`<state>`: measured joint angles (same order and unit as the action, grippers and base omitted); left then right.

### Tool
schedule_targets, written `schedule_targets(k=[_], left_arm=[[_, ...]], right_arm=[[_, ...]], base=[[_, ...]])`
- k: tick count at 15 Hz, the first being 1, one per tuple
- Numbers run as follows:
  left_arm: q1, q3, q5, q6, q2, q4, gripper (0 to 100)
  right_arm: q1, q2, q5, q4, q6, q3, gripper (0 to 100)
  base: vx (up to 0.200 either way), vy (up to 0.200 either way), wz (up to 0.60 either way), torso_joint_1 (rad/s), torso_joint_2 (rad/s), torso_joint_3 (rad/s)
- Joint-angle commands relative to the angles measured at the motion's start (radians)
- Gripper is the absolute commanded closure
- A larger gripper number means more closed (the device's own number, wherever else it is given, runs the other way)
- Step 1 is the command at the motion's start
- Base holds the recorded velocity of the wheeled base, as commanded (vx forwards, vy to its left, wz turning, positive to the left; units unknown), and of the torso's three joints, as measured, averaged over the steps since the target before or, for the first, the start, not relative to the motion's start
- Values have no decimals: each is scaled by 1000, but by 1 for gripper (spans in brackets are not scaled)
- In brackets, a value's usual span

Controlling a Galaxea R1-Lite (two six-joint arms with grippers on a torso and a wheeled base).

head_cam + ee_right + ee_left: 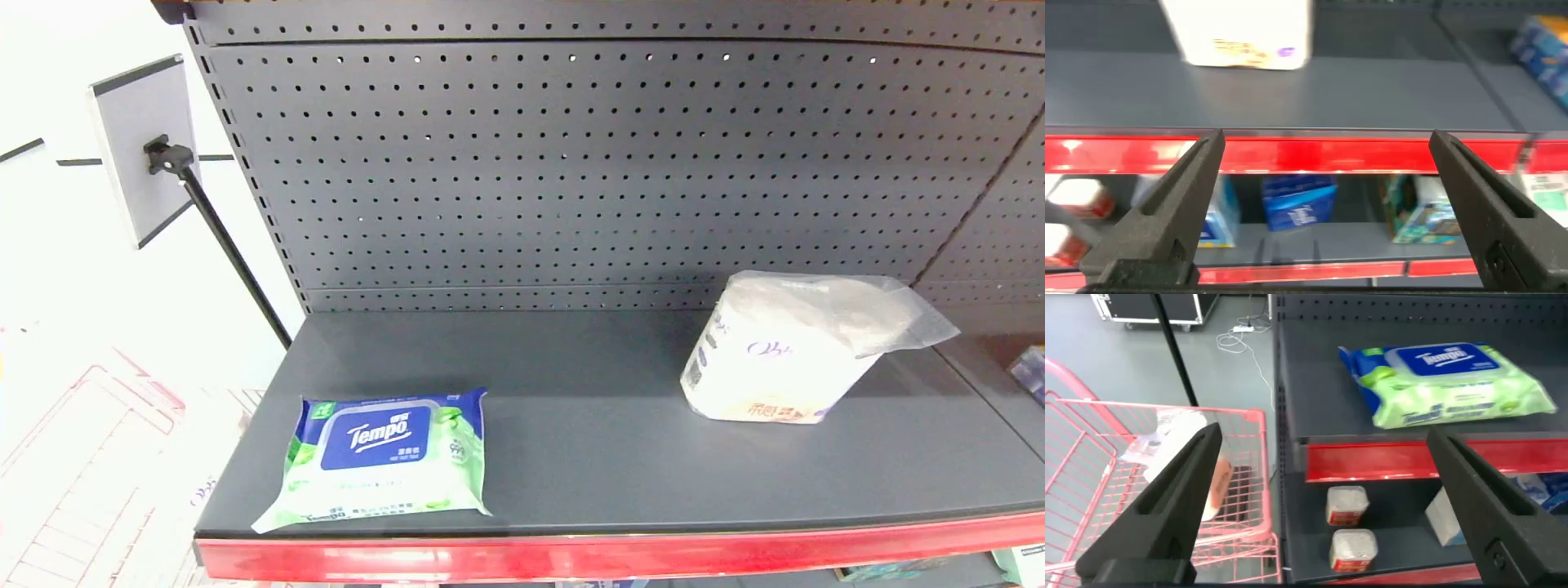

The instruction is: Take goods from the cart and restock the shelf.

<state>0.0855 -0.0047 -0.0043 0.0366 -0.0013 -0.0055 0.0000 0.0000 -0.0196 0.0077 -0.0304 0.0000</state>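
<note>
On the shelf (588, 441), wipes pack (384, 457) at front edge (620, 555), roll (775, 359) well apart.

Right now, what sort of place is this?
Probably a shop aisle: pegboard-backed shelf with red price strip, wipes pack and wrapped paper roll on it, pink wire cart beside.

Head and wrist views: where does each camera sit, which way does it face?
Head view: on the head, looking forward-down onto the dark grey metal shelf.
Left wrist view: on the left wrist, facing the shelf front and pink wire cart; left gripper shows, fingers open.
Right wrist view: on the right wrist, facing the shelf's red front strip; right gripper shows, fingers open.
Shared: head and left wrist, green-and-blue wipes pack; head and right wrist, white wrapped paper roll.
</note>
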Motion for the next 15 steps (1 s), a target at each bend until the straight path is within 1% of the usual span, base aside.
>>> schedule_targets(k=[1, 15], left_arm=[[0, 0, 0, 0, 1, -1, 0], [0, 0, 0, 0, 1, -1, 0]], right_arm=[[0, 0, 0, 0, 0, 0, 0], [0, 0, 0, 0, 0, 0, 0]], base=[[0, 200, 0, 2, 2, 2], [0, 200, 0, 3, 3, 1]])
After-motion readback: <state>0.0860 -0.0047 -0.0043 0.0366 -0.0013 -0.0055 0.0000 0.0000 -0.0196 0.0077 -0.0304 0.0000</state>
